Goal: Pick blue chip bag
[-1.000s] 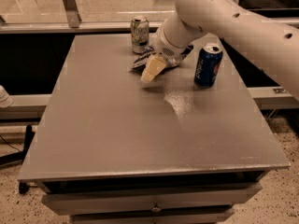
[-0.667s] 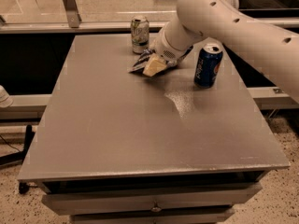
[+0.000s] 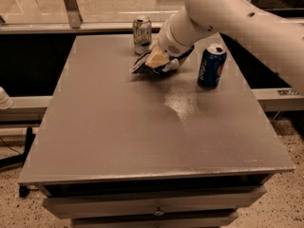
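The blue chip bag [image 3: 141, 67] lies crumpled on the grey table [image 3: 142, 137], at the back middle, just in front of the white-green soda can [image 3: 141, 33]. It is dark blue with white patches. My gripper [image 3: 157, 60] comes down from the upper right on the white arm [image 3: 223, 13] and sits right on top of the bag, covering its middle. Only the bag's left tip and a part on the right show around the gripper.
An upright blue soda can [image 3: 212, 66] stands to the right of the bag, close under the arm. A glass wall with a metal frame [image 3: 71, 6] runs behind the table. A drawer front [image 3: 156, 205] sits below the near edge.
The gripper has barely moved, staying over the bag while it closes. The cans have not moved.
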### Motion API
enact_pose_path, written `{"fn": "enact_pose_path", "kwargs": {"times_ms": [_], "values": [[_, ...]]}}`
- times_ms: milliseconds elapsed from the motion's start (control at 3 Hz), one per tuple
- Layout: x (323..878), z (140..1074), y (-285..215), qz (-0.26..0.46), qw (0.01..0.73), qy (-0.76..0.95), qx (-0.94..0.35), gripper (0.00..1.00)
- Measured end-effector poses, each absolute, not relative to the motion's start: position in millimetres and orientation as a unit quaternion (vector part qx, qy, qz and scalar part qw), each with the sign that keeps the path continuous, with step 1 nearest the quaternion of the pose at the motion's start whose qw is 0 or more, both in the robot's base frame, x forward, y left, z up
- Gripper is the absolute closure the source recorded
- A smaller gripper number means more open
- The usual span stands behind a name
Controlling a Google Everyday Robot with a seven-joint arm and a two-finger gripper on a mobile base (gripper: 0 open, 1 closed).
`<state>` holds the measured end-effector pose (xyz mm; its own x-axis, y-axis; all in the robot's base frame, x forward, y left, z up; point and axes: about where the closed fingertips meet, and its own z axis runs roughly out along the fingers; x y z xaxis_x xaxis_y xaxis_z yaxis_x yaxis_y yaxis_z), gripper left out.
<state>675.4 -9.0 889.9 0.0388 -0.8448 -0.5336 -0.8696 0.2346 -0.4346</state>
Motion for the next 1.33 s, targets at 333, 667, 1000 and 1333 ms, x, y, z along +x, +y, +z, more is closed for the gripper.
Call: {"fn": "enact_pose_path", "kwargs": {"times_ms": [333,667,1000,1333], "values": [[655,930,-10,0.037,0.392,0.682,-0.617,1.00],[625,979,-14,0.074,0.423,0.661,-0.615,1.00],[598,1026,-22,0.130,0.460,0.636,-0.606,1.00],[590,1042,-16,0.155,0.473,0.628,-0.599,1.00]]}}
